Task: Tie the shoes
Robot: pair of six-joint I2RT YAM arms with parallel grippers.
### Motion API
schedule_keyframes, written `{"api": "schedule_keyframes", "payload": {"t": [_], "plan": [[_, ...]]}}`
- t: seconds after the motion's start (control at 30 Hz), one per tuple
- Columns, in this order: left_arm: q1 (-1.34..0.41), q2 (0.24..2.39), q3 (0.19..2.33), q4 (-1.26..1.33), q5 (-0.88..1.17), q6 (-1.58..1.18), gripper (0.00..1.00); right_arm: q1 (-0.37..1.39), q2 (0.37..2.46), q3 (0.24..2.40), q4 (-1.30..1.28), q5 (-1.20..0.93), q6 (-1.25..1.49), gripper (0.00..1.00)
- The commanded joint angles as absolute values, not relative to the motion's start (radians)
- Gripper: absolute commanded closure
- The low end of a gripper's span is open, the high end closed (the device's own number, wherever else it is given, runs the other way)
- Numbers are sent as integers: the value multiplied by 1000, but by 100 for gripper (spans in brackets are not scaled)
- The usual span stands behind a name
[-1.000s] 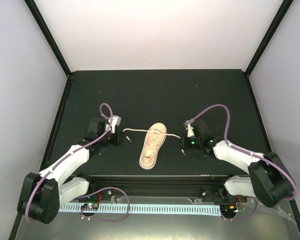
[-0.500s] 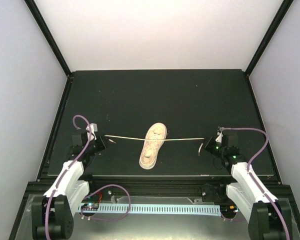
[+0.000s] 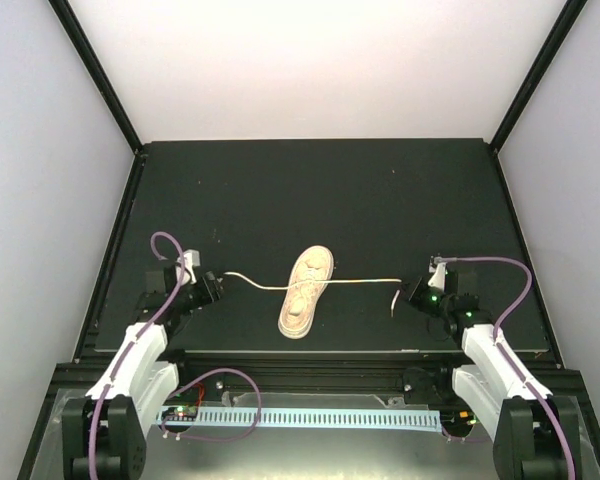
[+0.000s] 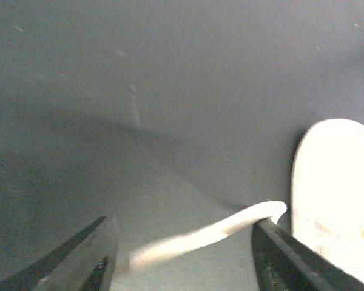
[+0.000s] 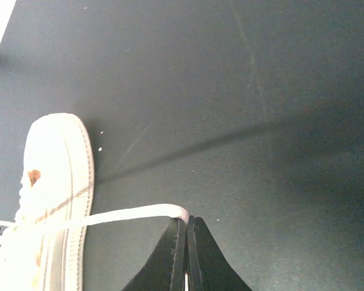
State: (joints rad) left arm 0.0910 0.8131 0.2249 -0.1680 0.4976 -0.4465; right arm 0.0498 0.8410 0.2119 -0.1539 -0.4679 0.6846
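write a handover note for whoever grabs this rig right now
Left gripper: open, fingers wide apart; the left off-white lace end lies slack between them, not gripped.
Right gripper: shut on the right off-white lace end, which runs nearly straight to the shoe.
Small beige low-top sneaker: flat on the black table, between the two arms.
Done: both lace ends lie drawn out sideways; no bow visible.
Left: grasp the left end, then form and tighten the bow.
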Motion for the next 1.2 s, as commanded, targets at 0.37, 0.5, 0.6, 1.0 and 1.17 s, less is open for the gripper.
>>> {"api": "schedule_keyframes", "payload": {"t": [0.37, 0.5, 0.6, 1.0, 1.17], "plan": [[-393, 1037, 468, -179, 453, -246, 35, 43, 889, 294, -139, -590, 560, 98], [-515, 1163, 516, -125, 475, -196, 42, 42, 907, 300, -137, -603, 547, 98], [-548, 1239, 541, -90, 520, -178, 49, 43, 913, 304, -135, -610, 542, 98], [-556, 1348, 575, -36, 496, -145, 61, 42, 945, 314, -123, -637, 527, 98], [-557, 1384, 598, -33, 504, -124, 62, 42, 961, 319, -119, -646, 519, 98]]}}
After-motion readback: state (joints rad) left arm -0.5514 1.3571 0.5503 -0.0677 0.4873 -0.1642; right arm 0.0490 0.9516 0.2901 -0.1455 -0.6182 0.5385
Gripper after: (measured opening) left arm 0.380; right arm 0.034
